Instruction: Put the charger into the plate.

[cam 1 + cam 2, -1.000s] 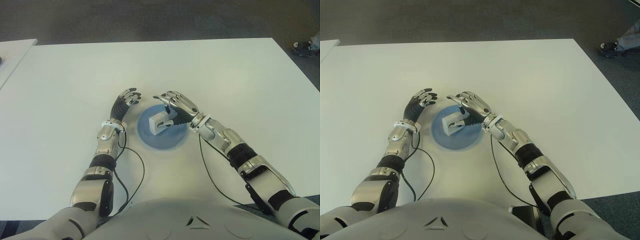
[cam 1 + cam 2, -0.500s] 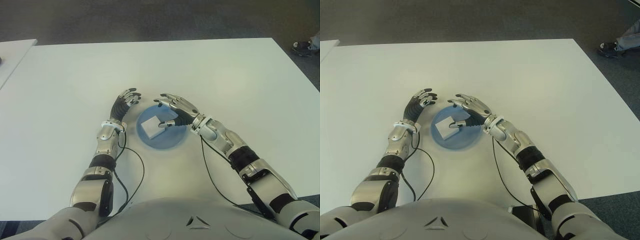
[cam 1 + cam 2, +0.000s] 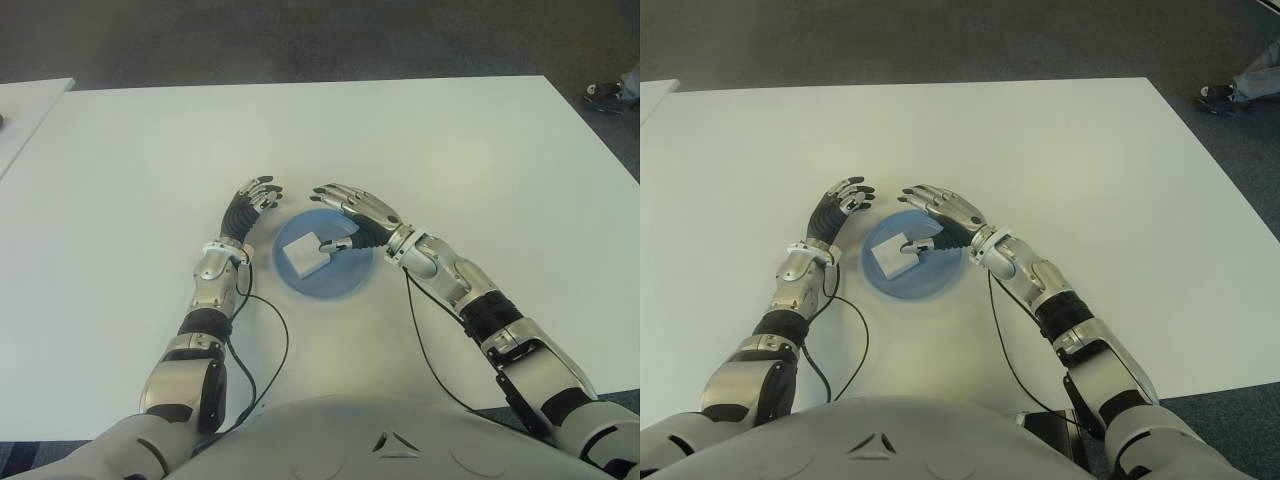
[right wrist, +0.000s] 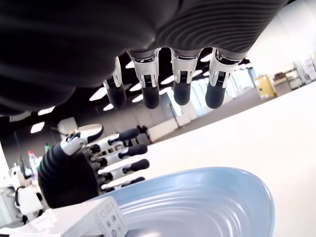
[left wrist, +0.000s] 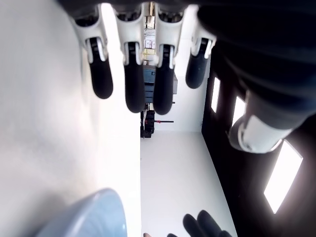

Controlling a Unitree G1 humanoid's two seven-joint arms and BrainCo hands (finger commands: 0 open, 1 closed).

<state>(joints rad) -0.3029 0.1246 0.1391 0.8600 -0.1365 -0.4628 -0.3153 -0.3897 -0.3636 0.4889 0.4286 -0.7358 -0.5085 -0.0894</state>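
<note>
The white charger point(image 3: 305, 253) lies flat in the blue plate point(image 3: 345, 282), left of the plate's middle; the right wrist view shows its corner point(image 4: 98, 224) on the plate's ribbed floor point(image 4: 212, 197). My right hand point(image 3: 338, 215) hovers over the plate's far right part, open, fingers spread, holding nothing. Its thumb tip is close to the charger's right corner; whether they touch I cannot tell. My left hand point(image 3: 256, 196) shows just left of the plate, open with relaxed fingers point(image 5: 133, 79).
The white table point(image 3: 450, 150) stretches wide around the plate. Black cables point(image 3: 265, 345) trail from both wrists toward my body. A second white table point(image 3: 25, 105) shows at the far left. A person's shoe point(image 3: 608, 92) is on the dark floor, far right.
My right hand let go of the charger, which was tilted in its fingers above the plate and now lies flat in it. The fingers have spread. The left hand has not moved.
</note>
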